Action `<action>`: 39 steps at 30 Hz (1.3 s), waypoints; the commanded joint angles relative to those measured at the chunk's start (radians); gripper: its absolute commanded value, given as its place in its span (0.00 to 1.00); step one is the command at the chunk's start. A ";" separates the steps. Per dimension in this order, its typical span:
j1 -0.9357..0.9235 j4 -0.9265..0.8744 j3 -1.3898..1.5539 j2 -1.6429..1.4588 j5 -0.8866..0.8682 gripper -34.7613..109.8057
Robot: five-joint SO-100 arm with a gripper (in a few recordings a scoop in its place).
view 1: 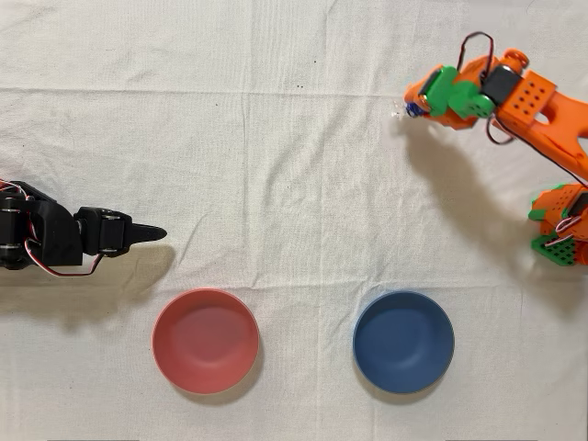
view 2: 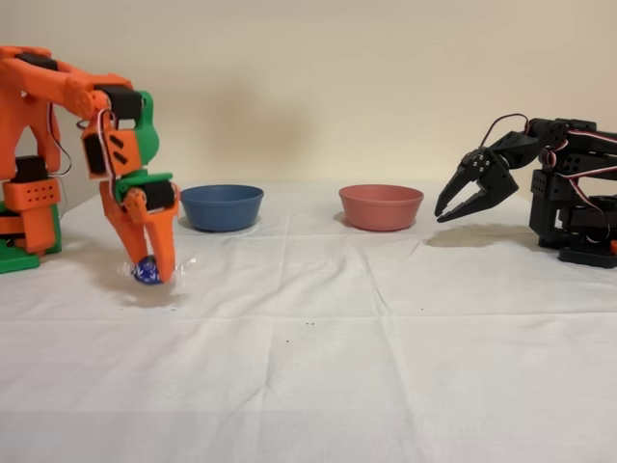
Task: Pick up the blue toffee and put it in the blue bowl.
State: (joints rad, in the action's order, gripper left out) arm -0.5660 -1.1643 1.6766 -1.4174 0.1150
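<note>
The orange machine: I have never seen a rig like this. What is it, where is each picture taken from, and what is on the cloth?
It is a small jointed robot arm that ends in a gripper with two jaws. One picture looks straight down from overhead; the other is taken from the side, level with the table, so left and right are swapped between them. In the side view the jaws reach down and close around a blue toffee at the white cloth; whether it has left the cloth I cannot tell. From above, the sweet peeks out at the gripper's tip. Also on the cloth stand a blue bowl and a pinkish-red bowl, side by side and with nothing inside. A black arm stands idle.
</note>
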 commanded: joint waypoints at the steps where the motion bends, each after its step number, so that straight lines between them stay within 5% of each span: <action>1: 0.067 -0.049 0.012 -0.218 0.012 0.34; 20: 0.627 -0.212 -0.137 -0.428 0.003 0.34; 39: 1.094 -0.032 -0.176 -0.247 0.097 0.34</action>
State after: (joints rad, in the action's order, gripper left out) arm 0.4755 -1.2364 1.5324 -1.6644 0.1887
